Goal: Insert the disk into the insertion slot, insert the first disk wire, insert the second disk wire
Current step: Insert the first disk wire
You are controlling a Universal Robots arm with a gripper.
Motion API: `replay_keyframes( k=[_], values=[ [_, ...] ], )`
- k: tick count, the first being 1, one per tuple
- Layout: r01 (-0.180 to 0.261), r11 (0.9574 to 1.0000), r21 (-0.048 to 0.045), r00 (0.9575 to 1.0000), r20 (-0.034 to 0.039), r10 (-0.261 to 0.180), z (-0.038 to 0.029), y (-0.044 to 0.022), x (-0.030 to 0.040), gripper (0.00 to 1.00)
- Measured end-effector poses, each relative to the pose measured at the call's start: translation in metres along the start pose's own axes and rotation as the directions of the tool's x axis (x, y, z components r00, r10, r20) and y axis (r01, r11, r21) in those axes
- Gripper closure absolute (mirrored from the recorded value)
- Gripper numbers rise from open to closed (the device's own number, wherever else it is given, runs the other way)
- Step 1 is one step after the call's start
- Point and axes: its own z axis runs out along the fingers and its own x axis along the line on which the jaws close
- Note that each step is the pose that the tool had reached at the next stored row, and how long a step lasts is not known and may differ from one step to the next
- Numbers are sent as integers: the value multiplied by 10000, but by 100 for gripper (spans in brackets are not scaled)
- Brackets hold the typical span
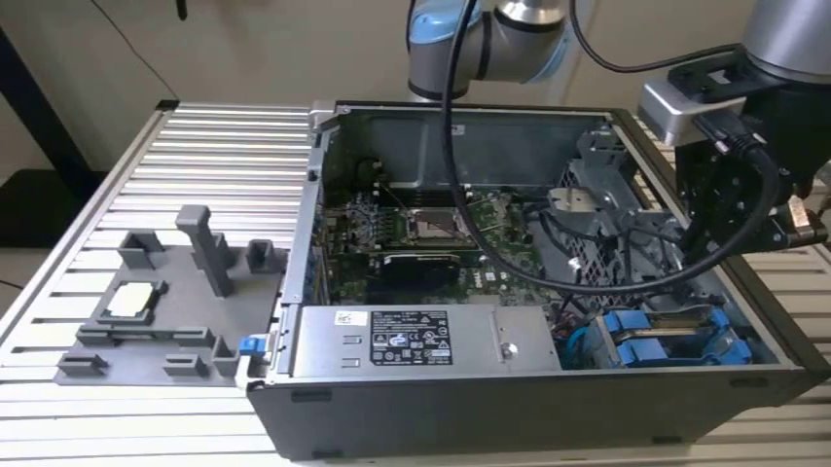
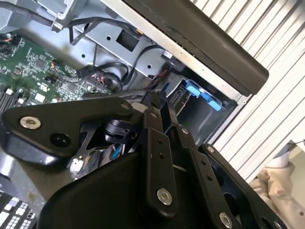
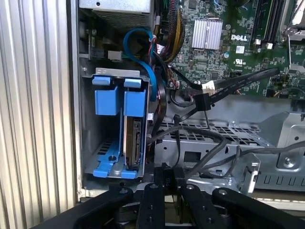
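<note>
While the disk (image 3: 135,143) sits edge-on inside the insertion slot (image 3: 106,164), lower left of frame, my tool (image 3: 169,174) hovers near, clenched. Rigid, fragile I'd guess: grip its blue frame (image 3: 134,102).

Exterior view: high and well back, looking down across the ribbed table (image 1: 221,136) onto the whole open computer case (image 1: 520,389). First wrist view: close in, looking past the hand (image 3: 169,174) straight into the case. Second wrist view: closer still, from behind the hand (image 2: 155,100), tilted across the case wall. Shared by all three: drive bay (image 1: 663,341) (image 2: 200,93) (image 3: 107,167) and motherboard (image 1: 429,224) (image 2: 43,67) (image 3: 228,57).
</note>
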Motion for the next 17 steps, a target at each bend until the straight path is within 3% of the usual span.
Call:
replay_keyframes(
  k=[2,6,13,14,15,17],
  values=[
    [-5,9997,-253,10000,19,5,4,-17,26,80],
    [-13,9964,-844,10000,56,18,15,-64,62,80],
    [-20,9847,-1745,9999,115,41,42,-161,121,80],
    [-20,9835,-1811,9999,131,45,48,-176,127,80],
    [-21,9833,-1820,9998,204,59,53,-186,133,80],
    [-21,9834,-1815,9991,421,99,62,-202,146,80]
  ],
)
